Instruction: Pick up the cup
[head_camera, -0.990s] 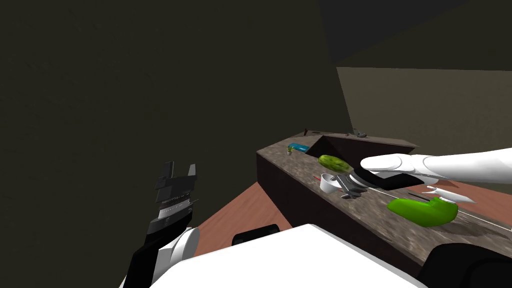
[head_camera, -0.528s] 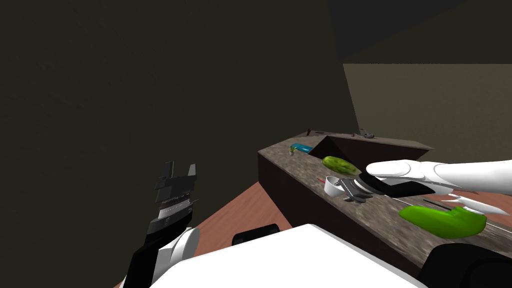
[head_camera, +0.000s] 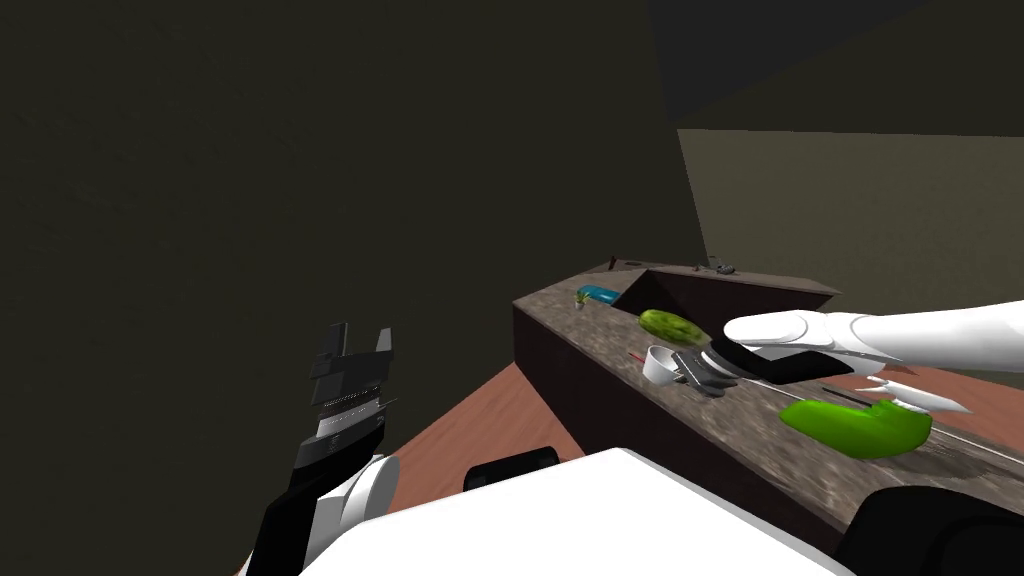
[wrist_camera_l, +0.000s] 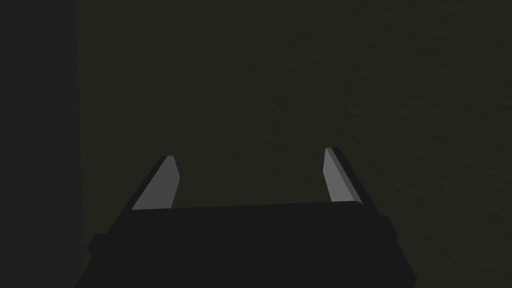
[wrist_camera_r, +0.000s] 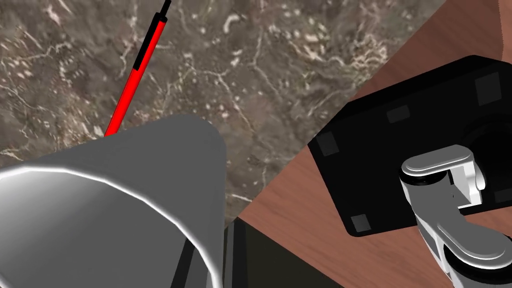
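My left gripper (head_camera: 360, 338) hangs raised beside my chest, its two blades standing apart. Farther out, the right gripper (head_camera: 692, 371) is right against the white cup (head_camera: 657, 366) near the marbled counter's (head_camera: 600, 345) front edge. Whether it grips the cup I cannot tell. A red pen (wrist_camera_r: 131, 75) lies just beyond the cup.

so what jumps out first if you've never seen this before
The bright green object on the dark marbled counter grabs the eye first. Next comes the right gripper, close against the white cup, with a red pen beside it. The left gripper hangs open, away from the counter.
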